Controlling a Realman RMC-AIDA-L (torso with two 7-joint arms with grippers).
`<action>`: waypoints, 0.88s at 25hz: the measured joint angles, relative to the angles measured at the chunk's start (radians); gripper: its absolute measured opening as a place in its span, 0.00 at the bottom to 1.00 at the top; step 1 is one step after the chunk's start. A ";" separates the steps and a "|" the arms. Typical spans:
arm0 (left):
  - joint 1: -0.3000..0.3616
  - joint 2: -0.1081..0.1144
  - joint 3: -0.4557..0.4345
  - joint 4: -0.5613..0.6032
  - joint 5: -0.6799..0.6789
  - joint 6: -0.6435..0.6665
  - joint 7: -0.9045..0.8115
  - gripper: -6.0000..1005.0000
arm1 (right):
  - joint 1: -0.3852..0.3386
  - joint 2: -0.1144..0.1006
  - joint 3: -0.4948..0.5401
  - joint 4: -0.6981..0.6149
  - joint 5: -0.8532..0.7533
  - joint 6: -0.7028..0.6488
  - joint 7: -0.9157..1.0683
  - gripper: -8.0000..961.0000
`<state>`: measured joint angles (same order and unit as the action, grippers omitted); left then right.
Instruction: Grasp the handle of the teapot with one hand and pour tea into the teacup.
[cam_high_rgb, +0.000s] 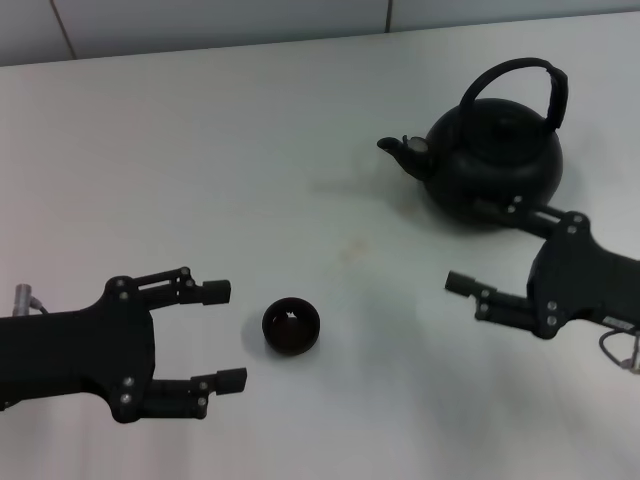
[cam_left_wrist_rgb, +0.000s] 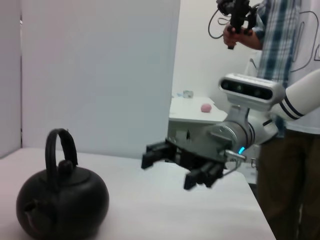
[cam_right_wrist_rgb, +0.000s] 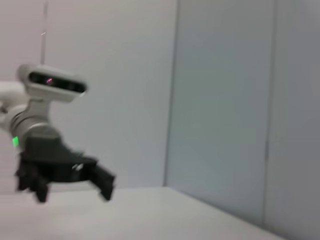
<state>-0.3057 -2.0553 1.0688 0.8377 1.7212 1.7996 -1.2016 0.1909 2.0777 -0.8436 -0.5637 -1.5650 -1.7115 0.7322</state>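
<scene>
On the white desk (cam_high_rgb: 250, 170) the teapot (cam_high_rgb: 495, 160) sits over on the robot's right and toward the far edge, spout pointing left toward the middle. Its handle (cam_high_rgb: 515, 85) arches up over the lid, upright, nothing touching it. The teacup (cam_high_rgb: 291, 325) is way closer to the robot, roughly center, well apart from the pot, sitting upright with its glossy inside showing.

Right gripper (cam_high_rgb: 487, 250) is just in front of the teapot, on the near side of it, fingers spread wide and pointing left across the desk. One finger hovers well above the desk, clear of the pot. It's holding nothing. From the left wrist view you get the same gripper (cam_left_wrist_rgb: 172, 165) hovering above the desk beside the teapot (cam_left_wrist_rgb: 62, 205), clearly apart from the handle (cam_left_wrist_rgb: 57, 150), jaws wide.

Left gripper (cam_high_rgb: 222, 335) is at the near left, also wide and empty, fingertips pointing at the cup and hovering well above the desk, short of the cup. The right wrist view shows that gripper (cam_right_wrist_rgb: 72, 187) farther off, well above the desk.
</scene>
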 joint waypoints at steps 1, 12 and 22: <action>0.000 -0.001 -0.003 0.000 0.000 0.000 0.003 0.83 | 0.005 0.000 0.000 0.000 -0.015 -0.001 0.000 0.77; -0.012 -0.009 -0.006 -0.007 -0.003 -0.008 0.007 0.83 | 0.019 0.002 -0.001 -0.006 -0.049 -0.008 0.002 0.77; -0.017 -0.011 -0.006 -0.017 -0.003 -0.016 0.008 0.83 | 0.032 0.002 -0.002 0.016 -0.054 -0.003 0.018 0.77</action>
<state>-0.3232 -2.0662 1.0629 0.8207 1.7179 1.7840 -1.1931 0.2225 2.0793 -0.8452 -0.5482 -1.6193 -1.7148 0.7498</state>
